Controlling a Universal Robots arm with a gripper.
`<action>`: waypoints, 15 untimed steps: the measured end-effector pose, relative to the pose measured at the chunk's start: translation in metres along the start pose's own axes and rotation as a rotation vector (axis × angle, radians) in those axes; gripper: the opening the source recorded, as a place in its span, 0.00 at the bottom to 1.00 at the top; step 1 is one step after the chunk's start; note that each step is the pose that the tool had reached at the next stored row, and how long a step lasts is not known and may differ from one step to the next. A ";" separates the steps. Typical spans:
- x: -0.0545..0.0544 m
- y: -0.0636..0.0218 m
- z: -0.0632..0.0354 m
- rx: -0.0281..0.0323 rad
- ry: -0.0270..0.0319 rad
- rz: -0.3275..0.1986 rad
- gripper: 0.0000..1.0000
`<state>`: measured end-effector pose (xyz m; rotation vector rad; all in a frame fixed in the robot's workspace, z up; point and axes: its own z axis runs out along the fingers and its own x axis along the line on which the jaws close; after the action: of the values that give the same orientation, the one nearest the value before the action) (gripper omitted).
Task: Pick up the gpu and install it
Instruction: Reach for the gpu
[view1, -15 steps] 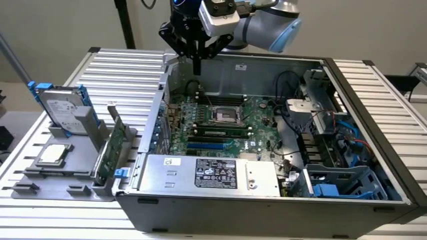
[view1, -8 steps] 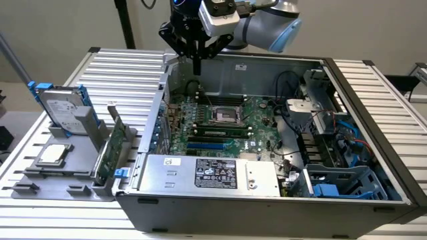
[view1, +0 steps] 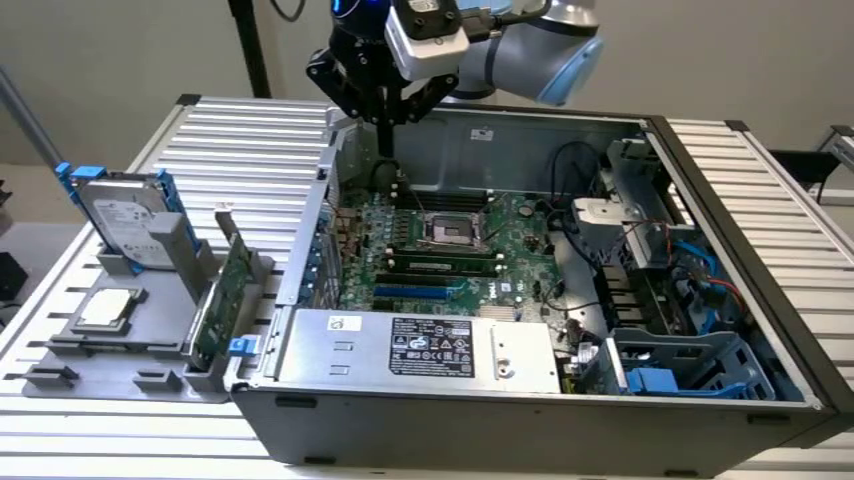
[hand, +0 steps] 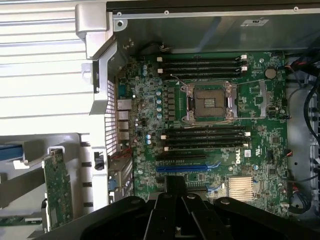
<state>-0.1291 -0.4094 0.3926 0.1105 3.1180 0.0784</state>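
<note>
The gpu (view1: 238, 292) is a thin green card standing on edge in a grey holder (view1: 160, 375) beside the open computer case, at the exterior view's left. In the wrist view the gpu (hand: 57, 192) shows its green face outside the case wall. My gripper (view1: 384, 128) hangs high over the case's far left corner, well away from the card, its fingers drawn together with nothing between them. In the wrist view the gripper (hand: 175, 200) is over the motherboard (hand: 210, 125).
A silver hard drive with blue rails (view1: 127, 215) and a small square CPU chip (view1: 107, 308) sit in the same grey holder. The case (view1: 747, 260) holds a power supply (view1: 427, 345), cables and drive bays (view1: 667, 300). Everything rests on a ribbed metal table (view1: 240, 130).
</note>
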 end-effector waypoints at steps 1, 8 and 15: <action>0.003 -0.0030 -0.0001 0.0001 0.0001 0.000 0.11; 0.030 -0.0187 0.0000 0.0001 0.0001 0.000 0.11; 0.061 -0.0270 0.0024 0.0000 0.0000 0.000 0.11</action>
<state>-0.1919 -0.4318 0.3877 0.1104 3.1180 0.0784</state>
